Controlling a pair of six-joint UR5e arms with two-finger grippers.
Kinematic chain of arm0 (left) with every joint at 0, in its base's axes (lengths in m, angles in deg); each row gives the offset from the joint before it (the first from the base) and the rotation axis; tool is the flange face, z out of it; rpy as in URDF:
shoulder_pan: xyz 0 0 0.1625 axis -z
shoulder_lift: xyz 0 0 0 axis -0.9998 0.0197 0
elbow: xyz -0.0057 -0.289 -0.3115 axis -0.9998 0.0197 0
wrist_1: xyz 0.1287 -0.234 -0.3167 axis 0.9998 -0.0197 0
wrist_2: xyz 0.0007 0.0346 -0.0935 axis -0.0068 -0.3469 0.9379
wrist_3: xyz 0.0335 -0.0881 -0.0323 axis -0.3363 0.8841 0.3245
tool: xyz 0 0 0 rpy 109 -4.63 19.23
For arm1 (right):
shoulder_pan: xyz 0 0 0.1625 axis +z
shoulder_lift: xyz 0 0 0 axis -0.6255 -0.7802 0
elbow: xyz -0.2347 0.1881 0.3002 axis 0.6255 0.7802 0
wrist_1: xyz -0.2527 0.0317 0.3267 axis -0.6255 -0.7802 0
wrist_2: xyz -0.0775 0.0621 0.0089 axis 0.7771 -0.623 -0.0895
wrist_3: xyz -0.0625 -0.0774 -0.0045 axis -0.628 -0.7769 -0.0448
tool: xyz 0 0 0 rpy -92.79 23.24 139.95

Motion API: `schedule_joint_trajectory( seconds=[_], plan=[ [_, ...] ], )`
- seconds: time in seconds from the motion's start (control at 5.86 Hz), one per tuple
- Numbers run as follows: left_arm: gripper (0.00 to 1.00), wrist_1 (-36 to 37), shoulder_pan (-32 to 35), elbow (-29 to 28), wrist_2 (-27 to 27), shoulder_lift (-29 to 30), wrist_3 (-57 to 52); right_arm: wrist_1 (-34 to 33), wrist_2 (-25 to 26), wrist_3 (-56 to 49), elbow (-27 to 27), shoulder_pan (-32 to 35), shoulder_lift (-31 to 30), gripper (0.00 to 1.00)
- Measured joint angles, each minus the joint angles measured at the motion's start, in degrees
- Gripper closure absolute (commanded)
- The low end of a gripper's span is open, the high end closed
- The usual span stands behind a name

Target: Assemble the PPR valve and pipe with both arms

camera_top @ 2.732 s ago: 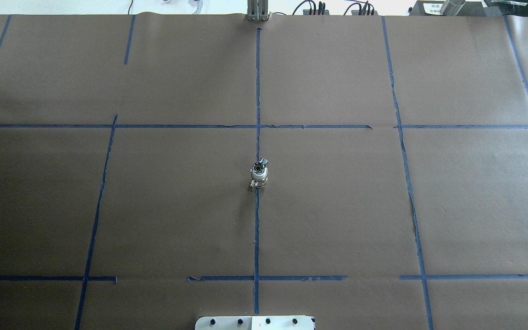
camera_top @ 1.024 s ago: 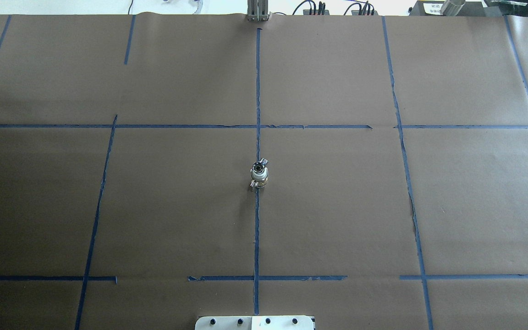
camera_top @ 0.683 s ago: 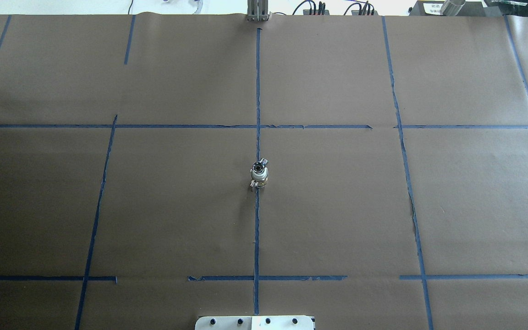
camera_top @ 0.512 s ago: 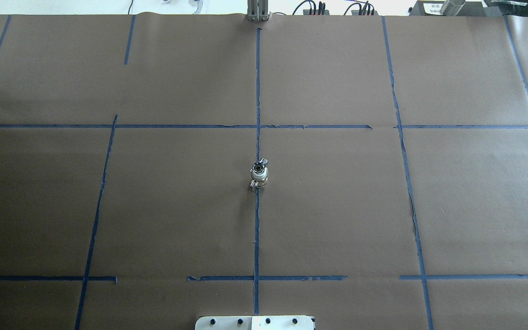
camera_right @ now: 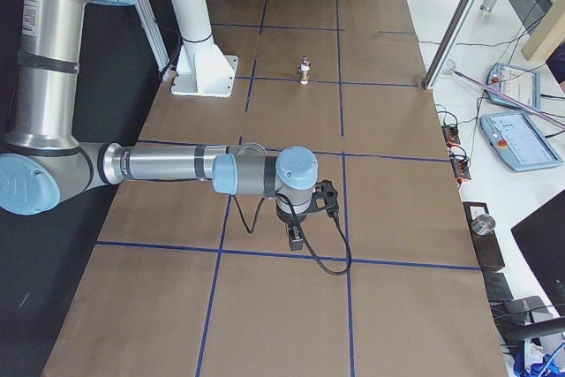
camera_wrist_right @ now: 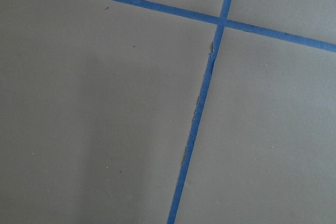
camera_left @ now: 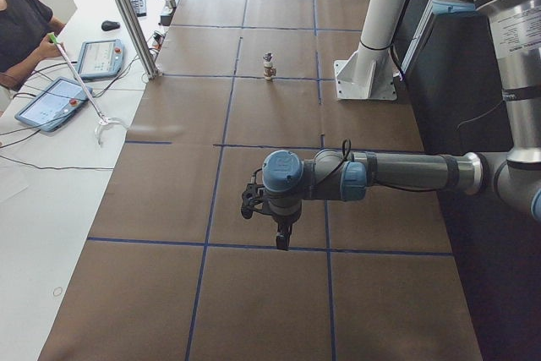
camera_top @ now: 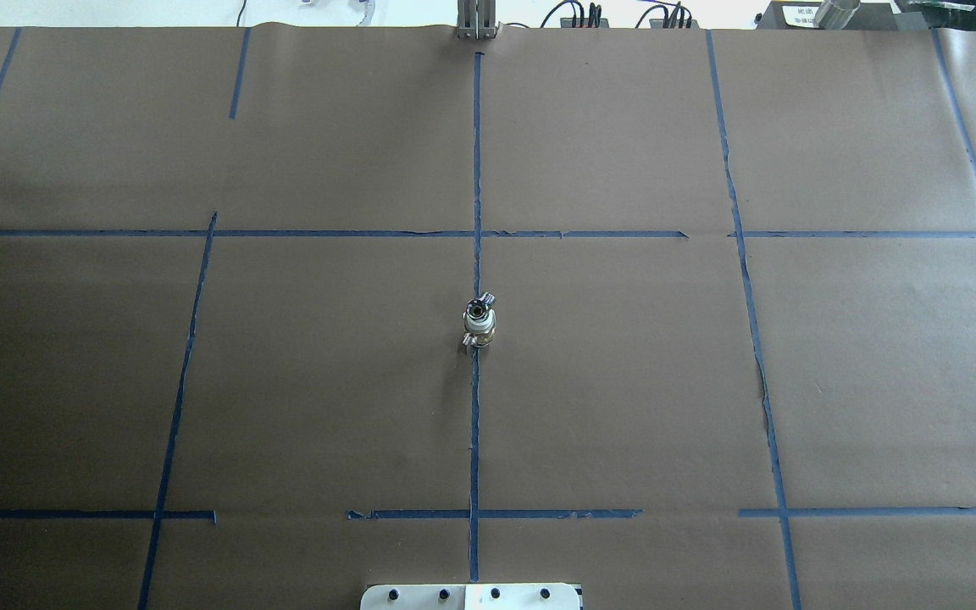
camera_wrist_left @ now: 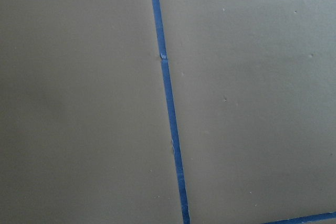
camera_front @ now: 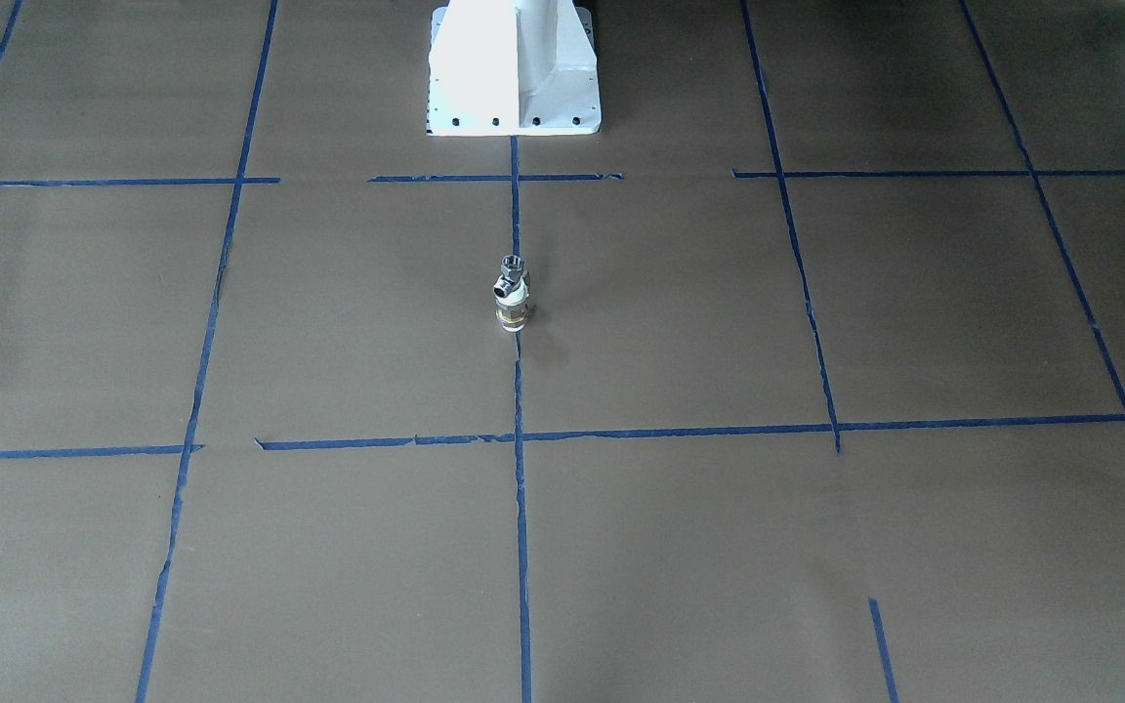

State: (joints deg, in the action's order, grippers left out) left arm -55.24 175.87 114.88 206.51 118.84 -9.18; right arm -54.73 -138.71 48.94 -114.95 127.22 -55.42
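Observation:
A small metal and white valve-and-pipe piece stands upright on the centre tape line of the brown table; it also shows in the front view and far off in both side views. My left gripper hangs pointing down over the table's left end, far from the piece. My right gripper hangs pointing down over the right end, also far from it. I cannot tell whether either is open or shut. Both wrist views show only brown paper and blue tape.
The white robot base stands at the table's near-robot edge. Aluminium posts rise at the far edge. Teach pendants and cables lie on the white bench beyond, where an operator sits.

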Motion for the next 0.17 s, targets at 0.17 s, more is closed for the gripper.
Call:
schedule_joint_trajectory(
  seconds=[0.17],
  plan=[
    [0.0,0.0,0.0,0.0,-0.1,0.0,0.0,0.0,-0.2,0.0,0.3,0.0,0.0,0.0]
  ],
)
